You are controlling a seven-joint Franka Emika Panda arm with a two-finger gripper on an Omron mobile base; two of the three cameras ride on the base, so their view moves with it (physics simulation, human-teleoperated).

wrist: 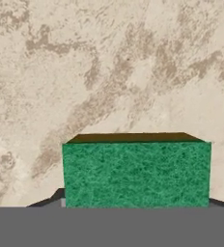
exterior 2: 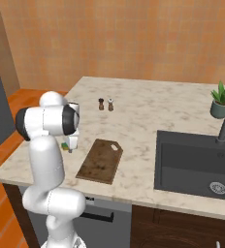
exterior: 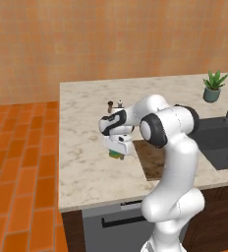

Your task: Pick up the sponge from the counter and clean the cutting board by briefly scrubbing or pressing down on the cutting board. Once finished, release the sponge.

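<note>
Gripper (exterior: pixel 117 154) at centre-left frame appears closed on the sponge (wrist: pixel 136 173), judged light, soft and compressible, best held across its short sides.

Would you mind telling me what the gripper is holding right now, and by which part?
Apparently the sponge, sitting at the gripper; the fingertips are hidden, so the hold and its place cannot be confirmed.

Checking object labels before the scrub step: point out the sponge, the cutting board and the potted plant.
sponge (wrist: pixel 136 173), hand view, middle of its green top.
cutting board (exterior 2: pixel 100 162), right base view, centre of the brown face.
potted plant (exterior 2: pixel 220 109), right base view, on its grey-green pot.
</note>
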